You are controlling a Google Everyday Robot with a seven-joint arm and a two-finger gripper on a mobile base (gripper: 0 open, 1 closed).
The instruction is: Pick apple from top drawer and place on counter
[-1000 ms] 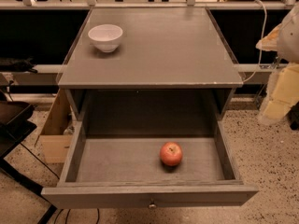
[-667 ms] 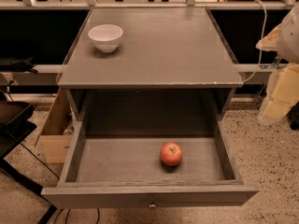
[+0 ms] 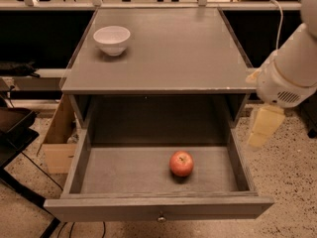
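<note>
The apple [image 3: 182, 163], small, round and red-orange, lies on the floor of the top drawer [image 3: 158, 207], right of its middle. The drawer is pulled fully out, its knob at the centre of the front panel. The grey counter [image 3: 168, 53] is the cabinet top above it. My gripper [image 3: 262, 127] hangs from the white arm at the right, outside the drawer's right wall, above and to the right of the apple. It holds nothing.
A white bowl [image 3: 112, 39] stands on the counter's back left. A wooden box [image 3: 58, 143] sits on the floor left of the cabinet. A dark object [image 3: 15, 133] juts in at far left. Speckled floor lies to the right.
My arm and gripper have moved left and down, closer to the drawer's right side. The apple, the bowl and the drawer have not moved.
</note>
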